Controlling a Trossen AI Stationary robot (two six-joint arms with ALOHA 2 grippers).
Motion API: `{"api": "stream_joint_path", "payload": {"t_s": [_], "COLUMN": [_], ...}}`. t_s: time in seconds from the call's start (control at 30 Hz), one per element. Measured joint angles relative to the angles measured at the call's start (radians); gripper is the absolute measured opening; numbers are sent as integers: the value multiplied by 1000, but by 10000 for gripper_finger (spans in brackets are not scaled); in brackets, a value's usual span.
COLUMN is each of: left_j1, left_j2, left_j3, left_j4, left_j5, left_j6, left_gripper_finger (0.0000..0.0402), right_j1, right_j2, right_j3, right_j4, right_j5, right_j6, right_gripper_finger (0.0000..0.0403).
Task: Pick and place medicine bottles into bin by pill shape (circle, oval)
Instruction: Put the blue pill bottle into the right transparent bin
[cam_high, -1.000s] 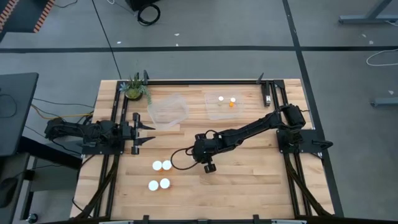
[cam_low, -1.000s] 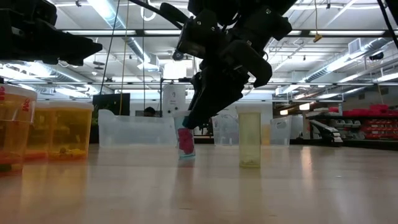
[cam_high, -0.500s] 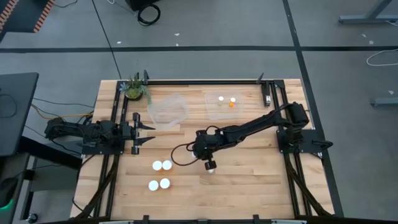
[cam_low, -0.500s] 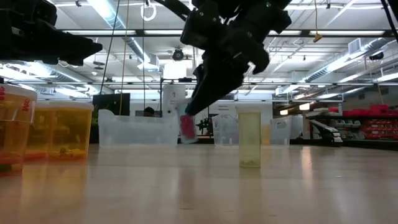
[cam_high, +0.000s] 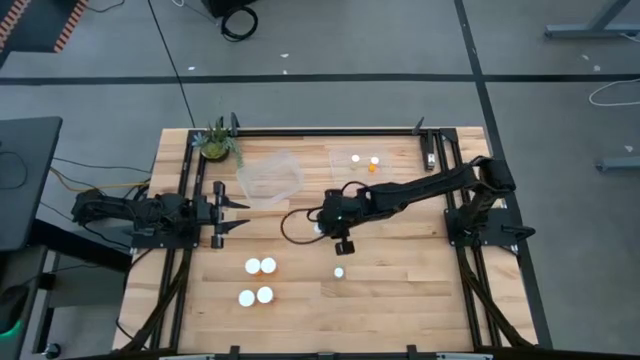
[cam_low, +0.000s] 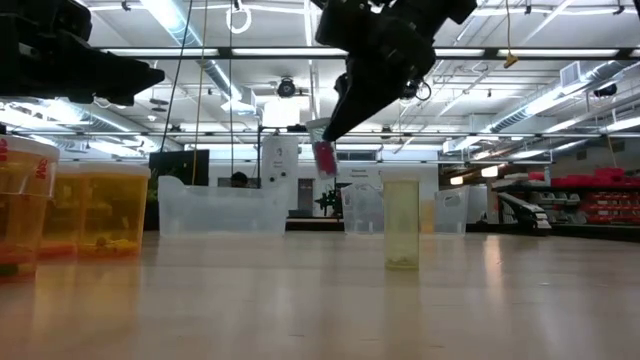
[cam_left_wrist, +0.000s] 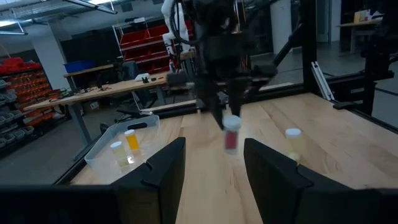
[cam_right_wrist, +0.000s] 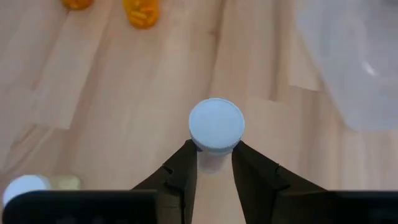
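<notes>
My right gripper is shut on a small bottle with a round white cap and a pink-red body. It is high above the middle of the table. It also shows in the left wrist view. One narrow pale bottle stands on its base on the table, nearer than the gripper. Several wide-capped bottles stand at the near left. My left gripper waits open at the table's left side. My right gripper pinches the bottle's body just under the cap between its two fingers, one on each side. The fingers slant down from above. The bottle hangs roughly upright with its cap up, lifted clear of the table.
A clear bin at the far middle-right holds two small bottles, one of them orange. A second clear bin stands left of it. A small green potted plant is at the far left corner. Bare wood lies near the front edge.
My right gripper has risen and gone toward the table's far edge, still shut on the pink-bodied bottle. The bottle stood on the table a second ago and now hangs lifted clear. The narrow pale bottle beneath the arm has come into view.
</notes>
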Motion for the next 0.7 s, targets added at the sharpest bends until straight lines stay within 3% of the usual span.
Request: {"api": "stream_joint_path", "payload": {"t_s": [0.7], "left_j1": [0], "left_j2": [0], "left_j3": [0], "left_j4": [0], "left_j5": [0], "left_j6": [0], "left_gripper_finger": [172], "right_j1": [-203], "right_j2": [-168], "right_j3": [-1], "right_j4": [-206], "right_j5": [45], "right_j6": [-45], "right_gripper_finger": [103]}}
